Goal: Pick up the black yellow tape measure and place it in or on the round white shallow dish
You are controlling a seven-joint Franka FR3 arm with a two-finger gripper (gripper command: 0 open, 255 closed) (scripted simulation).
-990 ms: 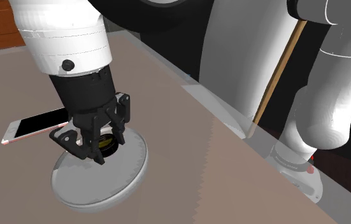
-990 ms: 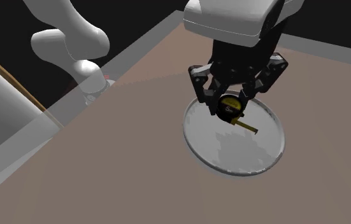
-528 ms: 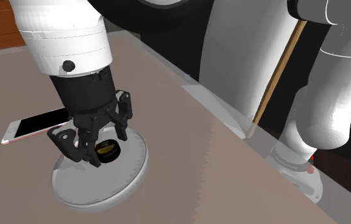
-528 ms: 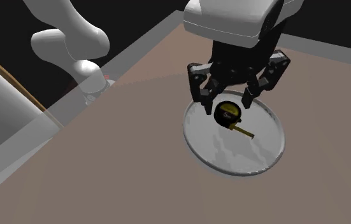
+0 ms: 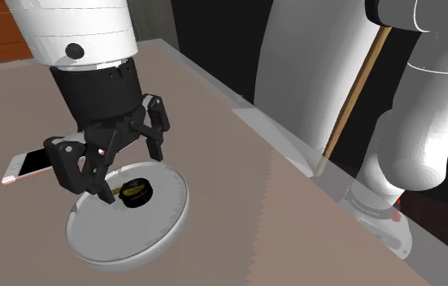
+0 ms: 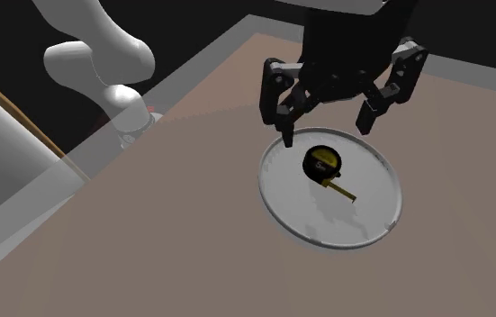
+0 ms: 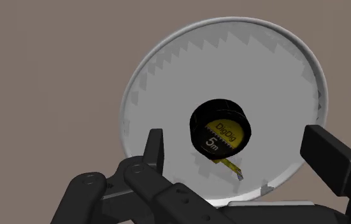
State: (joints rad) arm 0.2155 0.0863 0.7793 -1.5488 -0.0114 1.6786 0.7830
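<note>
A flat, brownish-grey table [image 5: 246, 203] is seen across the shoulder view, its far edge running from the upper middle of the frame down to the lower right. A round, shallow, pale grey dish [image 5: 145, 240] is set flat on it at the lower left. Just beside the dish, at the left edge of the frame, a pinkish-white phone [image 5: 20, 168] with a black screen is seen, partly hidden. In the second exterior view the dish [image 6: 327, 225] is placed right of centre on the table [image 6: 147, 243]
</note>
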